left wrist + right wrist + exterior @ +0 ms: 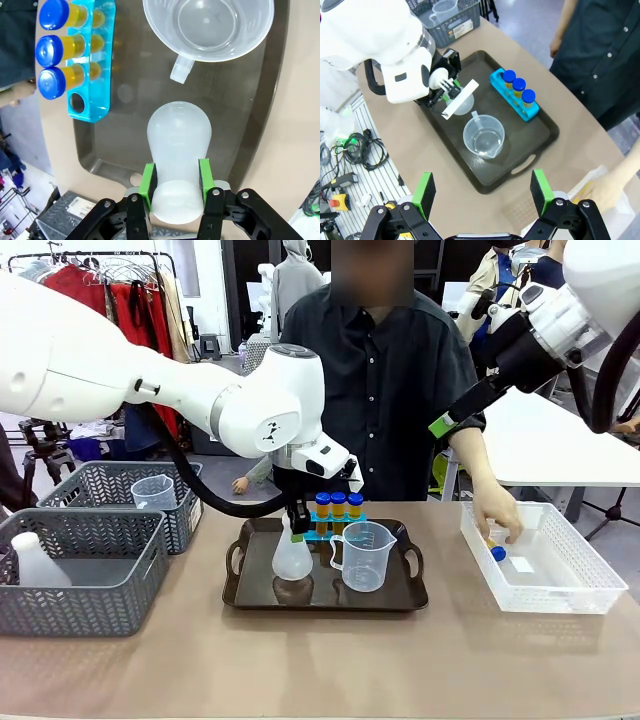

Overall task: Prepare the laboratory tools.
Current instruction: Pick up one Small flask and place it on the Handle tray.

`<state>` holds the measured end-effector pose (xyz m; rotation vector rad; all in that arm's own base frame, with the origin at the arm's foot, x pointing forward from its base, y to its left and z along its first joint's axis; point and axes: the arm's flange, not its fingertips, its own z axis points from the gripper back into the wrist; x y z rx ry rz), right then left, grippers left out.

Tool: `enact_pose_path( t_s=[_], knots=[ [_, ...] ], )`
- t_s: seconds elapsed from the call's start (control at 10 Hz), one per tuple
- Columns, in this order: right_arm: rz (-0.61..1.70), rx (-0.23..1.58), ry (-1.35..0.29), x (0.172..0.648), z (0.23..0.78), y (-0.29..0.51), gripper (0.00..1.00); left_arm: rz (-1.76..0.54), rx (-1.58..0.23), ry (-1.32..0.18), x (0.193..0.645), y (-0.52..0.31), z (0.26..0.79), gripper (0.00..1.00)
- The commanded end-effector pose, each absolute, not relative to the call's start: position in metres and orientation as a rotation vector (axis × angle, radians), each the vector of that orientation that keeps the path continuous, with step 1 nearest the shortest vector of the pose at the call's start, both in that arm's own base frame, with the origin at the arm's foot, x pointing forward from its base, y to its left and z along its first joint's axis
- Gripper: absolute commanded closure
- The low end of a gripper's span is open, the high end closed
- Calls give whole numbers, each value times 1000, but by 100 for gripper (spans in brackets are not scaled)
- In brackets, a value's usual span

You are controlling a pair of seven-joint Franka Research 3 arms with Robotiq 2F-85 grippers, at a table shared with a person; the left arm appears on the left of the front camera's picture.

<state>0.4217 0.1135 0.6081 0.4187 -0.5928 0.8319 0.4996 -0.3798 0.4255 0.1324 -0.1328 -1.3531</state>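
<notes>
My left gripper (pixel 176 182) is shut on the neck of the translucent white conical flask (pixel 179 135), which stands upright at the tray's left side (pixel 292 558). Whether its base touches the tray I cannot tell. The clear handled beaker (pixel 365 555) stands on the tray right of the flask. Three blue-capped tubes of yellow-orange liquid (pixel 338 506) stand in a blue rack (pixel 95 75) behind them, with one hole free. A person's hand (pixel 500 520) reaches into the white lattice bin (pixel 590 590) over another blue-capped tube (pixel 497 553). My right gripper (pixel 482 187) hangs open, high above the table's near right.
The dark handled tray (pixel 400 598) lies mid-table. Two grey mesh baskets (pixel 80 580) stand at the left, one holding a white bottle (pixel 35 562), the other a measuring cup (pixel 153 492). The person stands behind the table's far edge.
</notes>
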Motion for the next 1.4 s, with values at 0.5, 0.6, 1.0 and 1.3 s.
enact_pose_path(
  t_s=[0.5,0.6,1.0,1.3],
  knots=[
    [821,433,-589,421,609,113,0,-1362,97,-102,518,-375,412,49],
    [821,433,-589,421,609,113,0,-1360,93,-100,519,-374,413,29],
    [821,433,-589,421,609,113,0,-1347,96,-89,517,-370,418,0],
    [821,433,-589,421,609,113,0,-1347,91,-103,512,-364,428,0]
  ],
)
